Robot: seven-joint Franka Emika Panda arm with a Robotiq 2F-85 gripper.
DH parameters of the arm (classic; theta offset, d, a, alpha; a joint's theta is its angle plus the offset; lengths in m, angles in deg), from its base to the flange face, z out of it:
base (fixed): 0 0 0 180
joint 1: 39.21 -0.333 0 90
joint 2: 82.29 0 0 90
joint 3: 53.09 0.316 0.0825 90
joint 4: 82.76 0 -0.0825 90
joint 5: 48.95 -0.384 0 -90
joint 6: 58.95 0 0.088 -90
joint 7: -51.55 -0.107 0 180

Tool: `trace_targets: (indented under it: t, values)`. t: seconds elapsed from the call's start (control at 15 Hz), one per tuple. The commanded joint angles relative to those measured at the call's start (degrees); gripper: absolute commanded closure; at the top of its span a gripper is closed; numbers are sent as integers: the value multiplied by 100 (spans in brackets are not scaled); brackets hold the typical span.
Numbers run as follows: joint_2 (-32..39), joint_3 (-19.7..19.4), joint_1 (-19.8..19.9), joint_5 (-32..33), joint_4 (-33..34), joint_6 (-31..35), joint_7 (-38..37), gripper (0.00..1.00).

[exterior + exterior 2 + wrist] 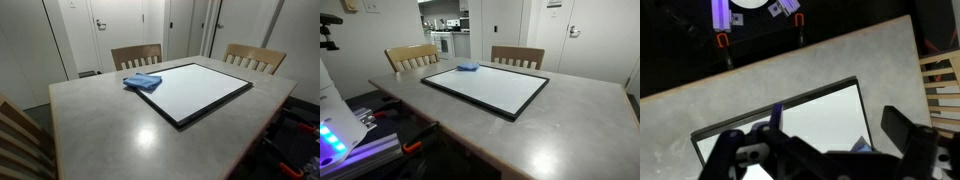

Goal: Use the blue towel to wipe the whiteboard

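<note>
The whiteboard (pixel 200 92) lies flat on the grey table, white with a thin black frame, and shows in both exterior views (pixel 485 86). The blue towel (pixel 143 82) lies rumpled on the board's far corner near a chair (pixel 468 67). The arm's white base shows at the left edge of the second exterior view. In the wrist view my gripper (pixel 836 118) is open and empty, high above the whiteboard (pixel 815 105). A small tip of the blue towel (pixel 860 144) peeks out between the fingers at the board's edge; the rest is hidden by the gripper body.
The grey table (pixel 100 130) has wooden chairs at its far side (pixel 136 55) (pixel 254 58) and another chair at a near corner (pixel 18 140). Robot-stand equipment (pixel 335 135) stands by the table edge. A chair (pixel 940 80) shows beside the table in the wrist view.
</note>
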Motion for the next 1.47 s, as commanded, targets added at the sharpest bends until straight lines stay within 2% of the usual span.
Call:
trace_targets:
  t: [0.0,0.4,0.8,1.13,1.4]
  values:
    - [37,149,215,-71,22,-34,99,0]
    - [513,104,41,13,238,40,770,0]
    - [1636,169,-224,2,875,61,1714,0]
    - [2587,467,-365,35,1577,40,1941,0]
    - [3063,742,-409,49,1871,563,2020,0]
